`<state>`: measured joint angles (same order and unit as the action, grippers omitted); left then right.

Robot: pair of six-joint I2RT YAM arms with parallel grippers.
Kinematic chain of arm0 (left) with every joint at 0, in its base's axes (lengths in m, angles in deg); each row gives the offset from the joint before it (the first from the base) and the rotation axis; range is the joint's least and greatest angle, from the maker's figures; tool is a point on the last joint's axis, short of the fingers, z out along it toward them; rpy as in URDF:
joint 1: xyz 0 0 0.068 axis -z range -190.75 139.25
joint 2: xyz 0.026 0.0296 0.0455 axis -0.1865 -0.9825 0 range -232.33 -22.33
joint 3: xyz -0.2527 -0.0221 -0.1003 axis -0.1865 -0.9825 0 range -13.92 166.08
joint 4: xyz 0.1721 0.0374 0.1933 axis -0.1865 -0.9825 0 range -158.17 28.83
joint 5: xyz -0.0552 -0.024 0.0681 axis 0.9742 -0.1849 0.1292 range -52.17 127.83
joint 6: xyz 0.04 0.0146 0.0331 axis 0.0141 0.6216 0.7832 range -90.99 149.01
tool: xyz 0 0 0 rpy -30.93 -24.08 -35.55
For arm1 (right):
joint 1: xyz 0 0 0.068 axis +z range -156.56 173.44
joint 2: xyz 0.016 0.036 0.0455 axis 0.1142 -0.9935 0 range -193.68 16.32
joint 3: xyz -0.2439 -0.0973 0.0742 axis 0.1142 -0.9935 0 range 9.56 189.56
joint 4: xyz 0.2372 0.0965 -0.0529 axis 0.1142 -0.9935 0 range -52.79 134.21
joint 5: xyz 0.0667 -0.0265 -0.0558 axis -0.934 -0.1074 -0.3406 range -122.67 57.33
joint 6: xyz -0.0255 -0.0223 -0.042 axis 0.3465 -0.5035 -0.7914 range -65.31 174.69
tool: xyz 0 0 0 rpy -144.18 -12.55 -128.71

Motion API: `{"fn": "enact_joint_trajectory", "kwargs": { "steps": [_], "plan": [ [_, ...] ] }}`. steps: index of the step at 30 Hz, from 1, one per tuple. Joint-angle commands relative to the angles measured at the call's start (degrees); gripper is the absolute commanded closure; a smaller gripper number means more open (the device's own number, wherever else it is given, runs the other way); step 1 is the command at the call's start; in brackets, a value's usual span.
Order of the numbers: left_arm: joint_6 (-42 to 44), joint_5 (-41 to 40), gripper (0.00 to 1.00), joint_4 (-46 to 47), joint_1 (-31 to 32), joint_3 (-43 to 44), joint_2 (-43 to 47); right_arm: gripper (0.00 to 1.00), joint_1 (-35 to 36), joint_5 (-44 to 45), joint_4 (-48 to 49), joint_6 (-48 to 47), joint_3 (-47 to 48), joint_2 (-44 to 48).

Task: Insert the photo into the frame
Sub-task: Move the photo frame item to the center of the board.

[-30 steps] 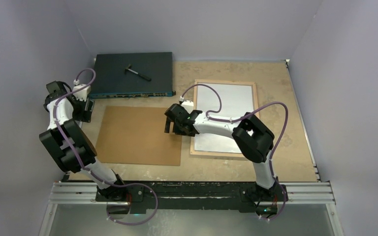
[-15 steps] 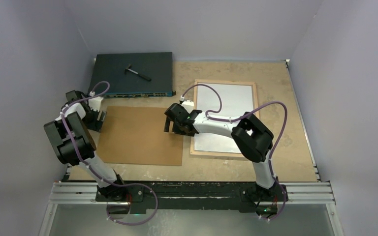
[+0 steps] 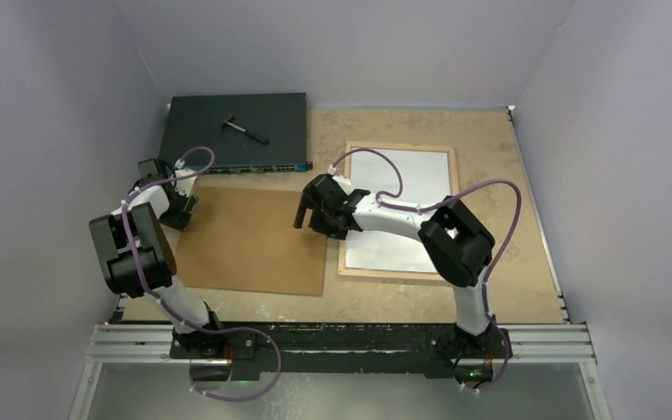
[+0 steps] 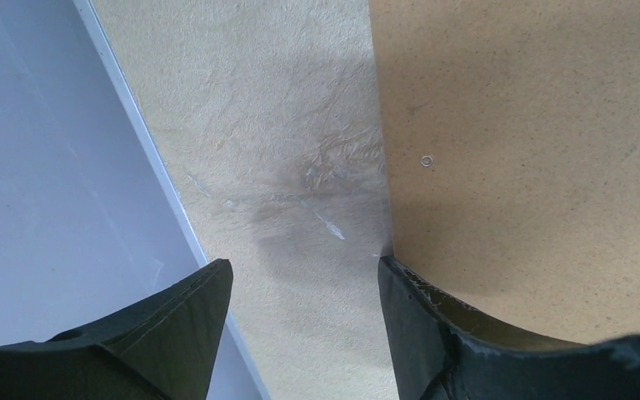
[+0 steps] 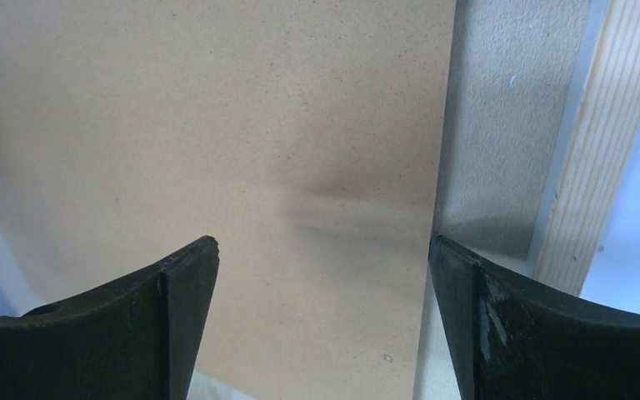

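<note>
The frame (image 3: 400, 146) lies back-up at the right of the table, its light wood rim showing. Inside it lies the photo (image 3: 407, 188), plain white back up. A plain brown backing board (image 3: 249, 241) lies left of the frame. My left gripper (image 3: 184, 210) is open and empty at the board's far left corner; in the left wrist view (image 4: 302, 262) one finger is over the board's (image 4: 533, 142) left edge. My right gripper (image 3: 302, 214) is open and empty over the board's right edge (image 5: 323, 242), with the frame's rim (image 5: 600, 150) just to its right.
A dark flat network switch (image 3: 210, 144) stands at the back left with a small black tool (image 3: 245, 129) on top. Grey walls close in the left (image 4: 50, 167), back and right sides. The tan table top (image 3: 490, 289) shows around the frame.
My left arm has moved down and slightly right to the board's left edge. My right gripper has barely moved at the board's right edge.
</note>
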<state>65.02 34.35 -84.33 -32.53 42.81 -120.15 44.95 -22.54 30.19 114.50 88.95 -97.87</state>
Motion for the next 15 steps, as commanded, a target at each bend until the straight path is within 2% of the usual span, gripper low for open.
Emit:
{"fn": "enact_joint_trajectory", "kwargs": {
  "steps": [1,8,15],
  "plan": [
    [-3.07,7.83,0.36,-3.88,3.27,-5.19,-4.08,0.03,-0.3,-9.77,11.06,4.53,-0.87,8.63],
    [-4.11,8.76,0.38,-5.92,7.85,-5.83,-2.14,0.04,-1.49,-9.96,11.89,6.54,-4.89,15.47],
    [-5.84,9.82,0.4,-8.54,15.68,-4.96,-1.32,0.04,-5.9,-9.79,13.58,8.49,-15.09,23.52]
  ]
}}
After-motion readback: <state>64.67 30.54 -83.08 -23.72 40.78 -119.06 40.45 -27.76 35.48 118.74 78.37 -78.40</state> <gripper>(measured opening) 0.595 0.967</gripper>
